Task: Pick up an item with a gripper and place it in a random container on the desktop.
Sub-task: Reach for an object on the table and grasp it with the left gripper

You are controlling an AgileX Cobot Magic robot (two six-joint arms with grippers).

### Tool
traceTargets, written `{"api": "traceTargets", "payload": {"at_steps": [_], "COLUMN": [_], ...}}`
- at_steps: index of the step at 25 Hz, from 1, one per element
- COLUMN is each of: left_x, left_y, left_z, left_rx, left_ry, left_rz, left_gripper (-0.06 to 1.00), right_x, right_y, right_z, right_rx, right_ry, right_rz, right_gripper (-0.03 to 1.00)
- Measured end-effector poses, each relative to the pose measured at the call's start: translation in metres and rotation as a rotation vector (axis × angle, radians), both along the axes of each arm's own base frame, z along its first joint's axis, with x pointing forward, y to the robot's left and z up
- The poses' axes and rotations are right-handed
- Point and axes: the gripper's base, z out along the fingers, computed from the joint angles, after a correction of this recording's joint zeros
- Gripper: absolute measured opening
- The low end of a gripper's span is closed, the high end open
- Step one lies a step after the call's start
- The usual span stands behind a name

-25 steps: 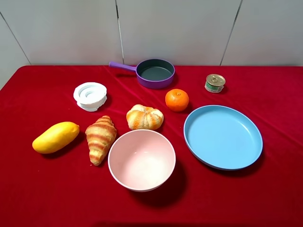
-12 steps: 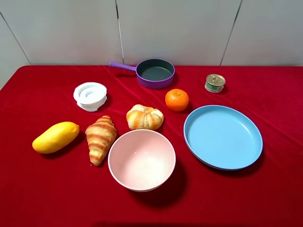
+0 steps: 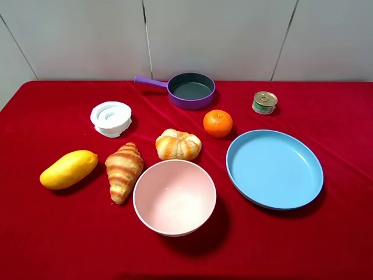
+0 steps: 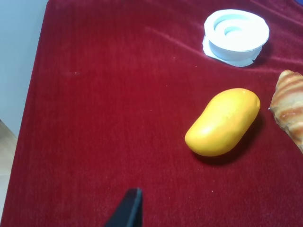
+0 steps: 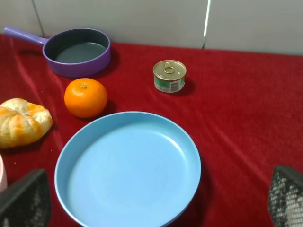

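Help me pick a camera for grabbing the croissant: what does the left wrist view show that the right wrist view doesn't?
Only the left wrist view: the mango, the white round piece, the croissant cut off at the frame edge, and one dark fingertip. Only the right wrist view: the orange, tin can, blue plate, bread roll, and the right gripper with fingers spread wide. Shared: only the red cloth and the purple pan, just a sliver of its handle in the left view.

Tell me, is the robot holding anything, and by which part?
Nothing is held. The croissant lies free on the red cloth. The right gripper is open with nothing between its fingers; the left gripper shows only one bare fingertip.
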Motion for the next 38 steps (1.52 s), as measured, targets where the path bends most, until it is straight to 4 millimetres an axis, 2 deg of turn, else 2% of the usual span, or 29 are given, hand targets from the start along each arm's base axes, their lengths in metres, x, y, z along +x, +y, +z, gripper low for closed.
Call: {"api": "traceTargets", "payload": {"at_steps": [8,20,26,38], "left_x": [0.005,0.048,0.078,0.155], "left_y": [0.000,0.002,-0.001,-0.022], "left_z": [0.003,0.014,0.018,0.022], "left_rx": [-0.004,-0.014,-0.011,0.043], "left_ry": [0.016,0.104,0.134,0.292], "left_rz": [-0.001,-0.005,-0.071,-0.214], "left_gripper": [0.98,0.96,0.96,0.96], "right_x": [0.000,0.000,0.000,0.000], "right_y": [0.000,0.000,0.000,0.000], "right_z": [0.000,0.000,0.000,0.000], "right_rx": [0.000,0.000,0.000,0.000], "right_ry": [0.000,0.000,0.000,0.000], "right_rz": [0.000,0.000,0.000,0.000], "right_gripper": [0.69,0.69,0.69,0.69]}}
